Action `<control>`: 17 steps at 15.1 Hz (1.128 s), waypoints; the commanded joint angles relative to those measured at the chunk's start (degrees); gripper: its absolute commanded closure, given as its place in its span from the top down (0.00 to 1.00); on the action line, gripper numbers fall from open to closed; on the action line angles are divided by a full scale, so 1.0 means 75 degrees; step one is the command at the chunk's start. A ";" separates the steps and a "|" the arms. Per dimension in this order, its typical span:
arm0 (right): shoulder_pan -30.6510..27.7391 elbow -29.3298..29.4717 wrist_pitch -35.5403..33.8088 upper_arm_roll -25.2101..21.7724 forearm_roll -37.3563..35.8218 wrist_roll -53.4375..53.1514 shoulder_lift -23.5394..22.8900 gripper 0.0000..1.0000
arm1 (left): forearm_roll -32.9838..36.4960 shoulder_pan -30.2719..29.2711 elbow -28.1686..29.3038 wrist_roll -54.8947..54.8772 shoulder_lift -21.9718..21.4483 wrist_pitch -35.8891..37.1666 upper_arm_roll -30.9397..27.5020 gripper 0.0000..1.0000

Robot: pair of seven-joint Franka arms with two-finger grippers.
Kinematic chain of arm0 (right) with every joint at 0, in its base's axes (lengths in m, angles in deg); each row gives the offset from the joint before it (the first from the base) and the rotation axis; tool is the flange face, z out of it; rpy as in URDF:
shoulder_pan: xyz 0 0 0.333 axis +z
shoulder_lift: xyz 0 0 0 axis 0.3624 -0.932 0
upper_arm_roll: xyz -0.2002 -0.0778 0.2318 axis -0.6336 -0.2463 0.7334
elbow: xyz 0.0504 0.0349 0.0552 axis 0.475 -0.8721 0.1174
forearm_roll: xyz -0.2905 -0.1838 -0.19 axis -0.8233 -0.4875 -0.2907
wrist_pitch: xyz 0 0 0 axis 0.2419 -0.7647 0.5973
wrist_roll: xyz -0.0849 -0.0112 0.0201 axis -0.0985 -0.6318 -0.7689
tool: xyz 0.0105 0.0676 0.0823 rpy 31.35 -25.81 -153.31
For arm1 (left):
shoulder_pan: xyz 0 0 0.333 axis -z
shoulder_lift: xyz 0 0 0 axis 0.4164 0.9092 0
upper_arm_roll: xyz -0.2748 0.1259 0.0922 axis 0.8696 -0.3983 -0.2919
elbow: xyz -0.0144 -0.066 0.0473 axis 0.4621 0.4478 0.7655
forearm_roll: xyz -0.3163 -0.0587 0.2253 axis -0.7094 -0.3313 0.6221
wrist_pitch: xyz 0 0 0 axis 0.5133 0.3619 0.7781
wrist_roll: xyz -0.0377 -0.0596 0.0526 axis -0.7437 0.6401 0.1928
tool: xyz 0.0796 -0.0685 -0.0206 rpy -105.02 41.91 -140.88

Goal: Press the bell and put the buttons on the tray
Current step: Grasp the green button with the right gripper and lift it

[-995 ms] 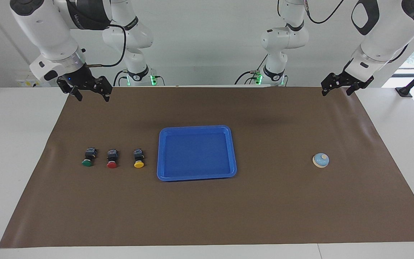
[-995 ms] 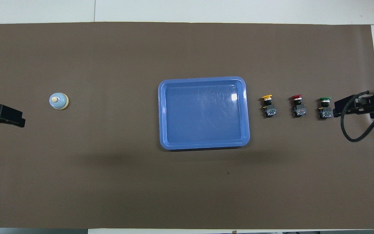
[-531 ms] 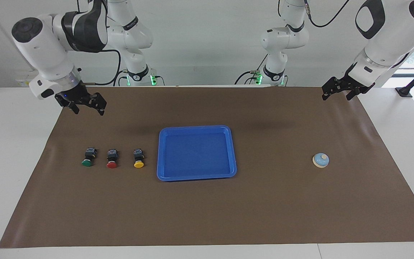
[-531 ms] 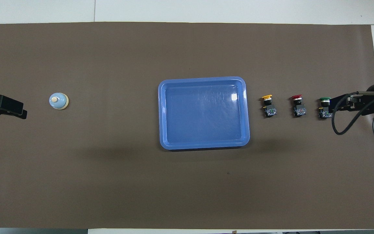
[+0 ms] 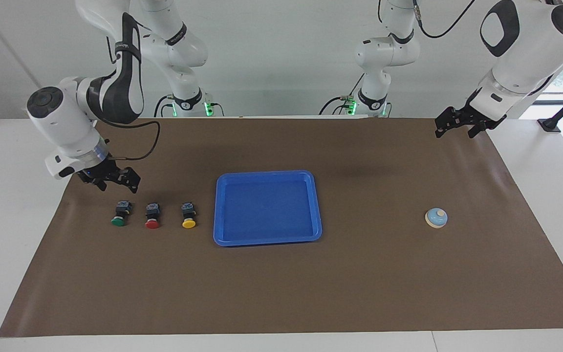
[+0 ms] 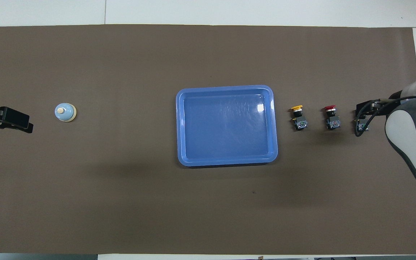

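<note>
Bell (image 5: 436, 217) is seen standing on the brown mat (image 5: 384, 283) toward the left arm's end of the table, well apart from the tray (image 5: 267, 239), untouched. Tray lies at mid-mat; nothing is seen in it. Three buttons are lined up in a row beside the tray, toward the right arm's end: yellow button (image 5: 189, 215) next to the tray, then red button (image 5: 152, 216), then green button (image 5: 120, 214) outermost. All three lie on their sides, caps pointing away from the robots.

Right gripper (image 5: 110, 182) is held low over the mat, close above the green button and not touching it in the facing view; fingers are seen spread apart, nothing between them. Left gripper (image 5: 455, 122) is held up over the mat's edge near its arm's base; fingers are spread apart.
</note>
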 commanded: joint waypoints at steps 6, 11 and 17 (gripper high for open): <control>-0.0518 -0.1160 0.0973 0.0058 -0.0047 0.0445 0.0187 1.00 | -0.0074 0.0033 0.0238 0.0001 -0.0250 -0.0123 -0.0064 1.00; -0.0776 -0.1160 0.1652 0.0058 -0.0047 0.0797 -0.0410 1.00 | -0.0074 0.0033 0.0238 0.0001 -0.0250 -0.0123 -0.0064 1.00; -0.0776 -0.1067 0.2344 0.0070 -0.0047 0.0785 -0.1079 0.91 | -0.0074 0.0033 0.0226 0.0001 -0.0250 -0.0123 -0.0064 1.00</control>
